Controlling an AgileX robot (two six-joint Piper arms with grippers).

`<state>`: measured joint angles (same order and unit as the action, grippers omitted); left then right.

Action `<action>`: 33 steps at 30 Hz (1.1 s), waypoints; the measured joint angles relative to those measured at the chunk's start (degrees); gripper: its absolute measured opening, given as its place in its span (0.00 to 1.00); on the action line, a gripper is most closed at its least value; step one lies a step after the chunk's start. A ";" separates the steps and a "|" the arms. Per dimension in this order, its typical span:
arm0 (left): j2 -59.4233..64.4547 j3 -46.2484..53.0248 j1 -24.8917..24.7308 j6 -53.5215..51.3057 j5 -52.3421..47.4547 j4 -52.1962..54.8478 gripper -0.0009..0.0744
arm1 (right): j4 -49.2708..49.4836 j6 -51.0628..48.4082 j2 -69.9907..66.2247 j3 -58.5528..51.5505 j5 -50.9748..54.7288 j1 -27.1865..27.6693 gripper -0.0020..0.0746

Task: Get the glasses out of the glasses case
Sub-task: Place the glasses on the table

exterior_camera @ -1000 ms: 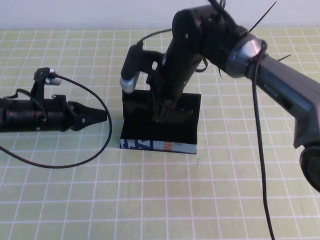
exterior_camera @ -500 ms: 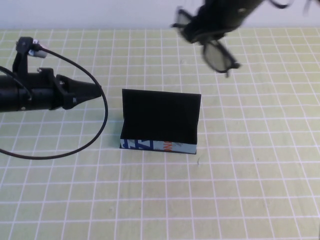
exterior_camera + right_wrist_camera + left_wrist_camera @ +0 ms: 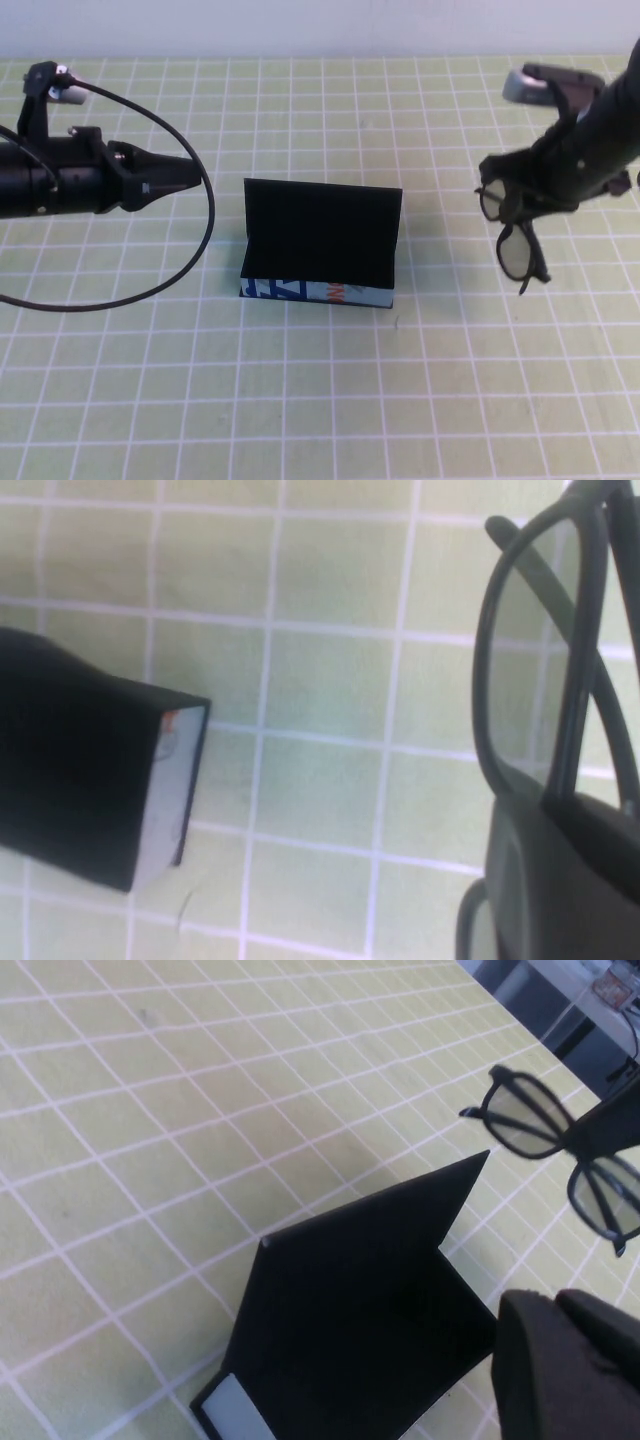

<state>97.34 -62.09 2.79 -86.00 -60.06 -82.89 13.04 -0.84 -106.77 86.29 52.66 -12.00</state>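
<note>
The glasses case (image 3: 320,240) stands open in the middle of the green mat, black flap lid upright, blue printed front toward me; nothing shows inside it. It also shows in the left wrist view as the case (image 3: 370,1330) and in the right wrist view as the case (image 3: 90,770). The black glasses (image 3: 515,252) hang to the right of the case, with my right gripper (image 3: 522,195) shut on their frame. The glasses (image 3: 540,1125) are clear of the box, and the glasses (image 3: 560,680) dangle from the right gripper (image 3: 565,880). My left gripper (image 3: 192,175) is shut and empty, left of the case.
A black cable (image 3: 200,250) loops from the left arm down over the mat to the left of the case. The green grid mat (image 3: 330,400) covers the table up to a white wall at the back.
The right arm lifted the glasses out of the case, swung up and over, and now holds them lower at the right. The left arm rose and drew back slightly.
</note>
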 joint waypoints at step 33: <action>-0.76 -4.12 0.00 7.50 1.96 0.19 0.01 | -2.10 4.13 2.39 -1.12 11.74 0.00 0.29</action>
<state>96.58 -66.22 2.79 -78.50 -58.10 -82.69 10.94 3.28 -104.38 85.17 64.40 -12.00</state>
